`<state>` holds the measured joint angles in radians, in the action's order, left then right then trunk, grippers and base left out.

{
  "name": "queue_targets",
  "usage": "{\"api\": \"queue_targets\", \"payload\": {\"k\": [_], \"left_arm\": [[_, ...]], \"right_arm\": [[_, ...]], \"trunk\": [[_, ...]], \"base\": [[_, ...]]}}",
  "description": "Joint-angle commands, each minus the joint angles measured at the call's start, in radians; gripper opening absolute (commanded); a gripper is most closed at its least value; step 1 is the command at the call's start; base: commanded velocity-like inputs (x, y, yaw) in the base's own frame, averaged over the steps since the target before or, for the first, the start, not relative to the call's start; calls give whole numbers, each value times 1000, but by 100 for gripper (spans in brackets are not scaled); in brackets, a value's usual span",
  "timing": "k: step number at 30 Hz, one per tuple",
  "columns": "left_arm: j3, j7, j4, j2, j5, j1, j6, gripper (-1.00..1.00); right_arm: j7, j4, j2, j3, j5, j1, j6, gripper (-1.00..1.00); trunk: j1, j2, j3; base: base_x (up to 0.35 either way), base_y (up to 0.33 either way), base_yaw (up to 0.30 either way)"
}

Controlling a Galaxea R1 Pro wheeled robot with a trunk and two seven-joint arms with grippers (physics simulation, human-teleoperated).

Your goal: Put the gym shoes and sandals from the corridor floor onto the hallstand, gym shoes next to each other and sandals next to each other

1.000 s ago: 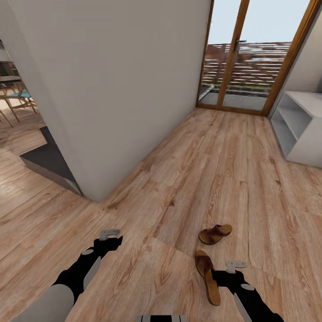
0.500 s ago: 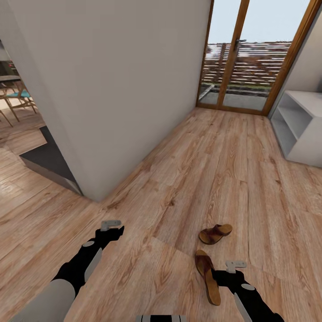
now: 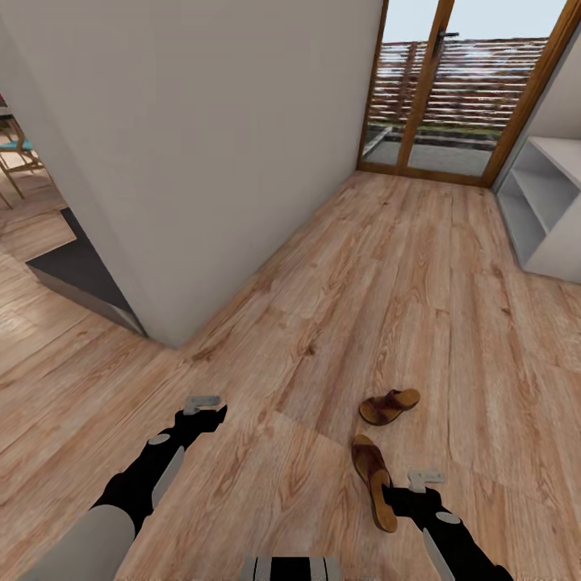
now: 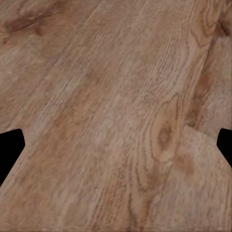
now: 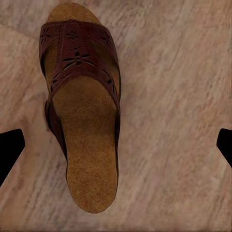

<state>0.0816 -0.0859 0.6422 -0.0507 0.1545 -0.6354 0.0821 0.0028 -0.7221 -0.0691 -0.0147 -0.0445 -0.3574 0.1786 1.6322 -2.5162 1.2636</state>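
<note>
Brown wood-plank corridor floor runs from the robot up to a wood-framed glass door at the far end. Two dark brown sandals lie on the planks at the robot's right. The nearer sandal lies lengthwise, just beside the right gripper. The farther sandal sits a little beyond it, turned crosswise, apart from the first.

From the right wrist, the nearer sandal lies flat under the camera, with a dark cut-out strap over a tan footbed. The right gripper's fingertips show dark at both edges of that picture, spread wide, and nothing is between them. They are clear of the sandal.

The left gripper hangs over bare planks well to the left of the sandals. From the left wrist its fingertips also sit at the two edges, spread wide over bare wood grain.

The pale grey hallstand stands against the right side of the corridor, near the door, well apart from the sandals; its open shelves face the corridor. A grey wall fills the left, with a chair past its corner.
</note>
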Motion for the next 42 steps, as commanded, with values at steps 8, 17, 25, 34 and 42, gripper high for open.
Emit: {"api": "queue_targets", "payload": {"k": [8, 17, 25, 34, 42], "left_arm": [[3, -1, -6, -1, 10, 2, 0, 100], [3, -2, -7, -2, 10, 2, -2, 100], [7, -2, -7, -3, 10, 2, 3, 100], [7, -2, -7, -3, 10, 1, 6, 100], [6, 0, -2, -2, 10, 2, 5, 100]], "right_arm": [[1, -1, 0, 0, -5, 0, 6, 100], [4, 3, 0, 8, -4, 0, -73, 100], [5, 8, 0, 7, -3, 0, -154, 100], [2, 35, 0, 5, -1, 0, -160, 100], [2, 42, 0, 4, -2, 0, -160, 100]], "trunk": [[3, -2, 44], [3, -2, 47], [5, -3, 59], [9, -5, 103], [11, -6, 138]], "base": [[0, 0, 0], [0, 0, 0], [0, 0, 0], [0, 0, 0], [0, 0, 0]]}}
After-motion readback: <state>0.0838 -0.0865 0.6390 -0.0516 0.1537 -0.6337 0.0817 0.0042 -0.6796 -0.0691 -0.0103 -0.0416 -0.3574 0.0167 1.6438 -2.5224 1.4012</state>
